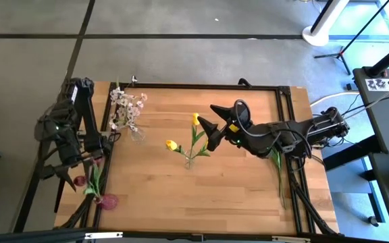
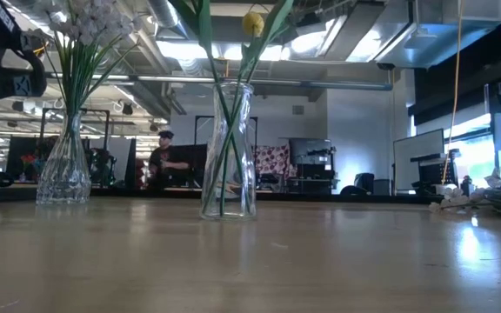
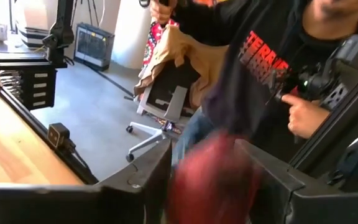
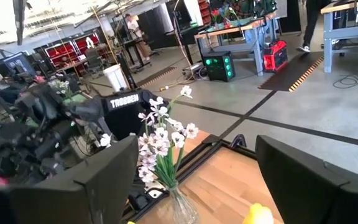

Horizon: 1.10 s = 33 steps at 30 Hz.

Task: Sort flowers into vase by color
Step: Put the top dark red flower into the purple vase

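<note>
At lower left of the high view, left gripper point(image 1: 81, 177) over the worktop point(image 1: 201, 196) edge, fingers apart around a dark red bloom point(image 3: 213, 180), just above the red vase point(image 1: 107, 200). Whether the fingers touch the bloom: cannot tell. Upper left, white-pink sprays point(image 1: 127, 108) standing in a clear vase point(image 2: 63, 169). In the centre, yellow tulips point(image 1: 195, 119) in a second glass vase point(image 2: 229, 152). Right of centre, right gripper point(image 1: 209, 125) hanging beside the tulips, fingers wide apart, empty. Far right, one green stem point(image 1: 278, 177) lying on the worktop.
</note>
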Available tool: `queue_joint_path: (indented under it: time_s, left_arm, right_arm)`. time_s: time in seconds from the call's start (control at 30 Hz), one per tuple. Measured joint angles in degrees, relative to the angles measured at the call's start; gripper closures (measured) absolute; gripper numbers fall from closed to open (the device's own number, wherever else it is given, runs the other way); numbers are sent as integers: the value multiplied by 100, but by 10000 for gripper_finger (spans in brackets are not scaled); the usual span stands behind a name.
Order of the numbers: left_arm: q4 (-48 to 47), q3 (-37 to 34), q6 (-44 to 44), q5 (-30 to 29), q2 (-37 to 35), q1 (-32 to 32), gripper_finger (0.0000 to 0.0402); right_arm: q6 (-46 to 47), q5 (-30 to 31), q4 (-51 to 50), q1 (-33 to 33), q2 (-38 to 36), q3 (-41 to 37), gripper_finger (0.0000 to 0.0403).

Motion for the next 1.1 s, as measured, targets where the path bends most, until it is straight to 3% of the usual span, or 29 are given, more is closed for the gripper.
queue_joint_path:
  time_s: [0.27,0.4,0.57,0.67,0.8,0.97,1.1]
  left_arm:
    - [-468,172,-1168,-59,131,2,212]
    - [-120,653,-803,-368,323,2,207]
    - [-136,1134,-101,-1486,571,2,207]
    - [-134,1195,-74,-2231,628,37,207]
    - [-133,1197,-444,-2100,730,77,207]
    - [-123,1197,-1740,-968,993,76,207]
    - [-151,1197,-2286,-487,1397,76,209]
  right_arm:
    - [-3,-124,-52,4,0,0,79]
    - [-50,-156,-111,-26,0,0,79]
    - [-88,52,-298,-44,0,0,79]
    - [400,281,-1074,-82,-2,2,79]
    - [1330,-85,-1998,-160,-2,2,79]
    - [1526,-239,-2483,-153,95,0,79]
    - [1508,-290,-2468,-229,113,0,79]
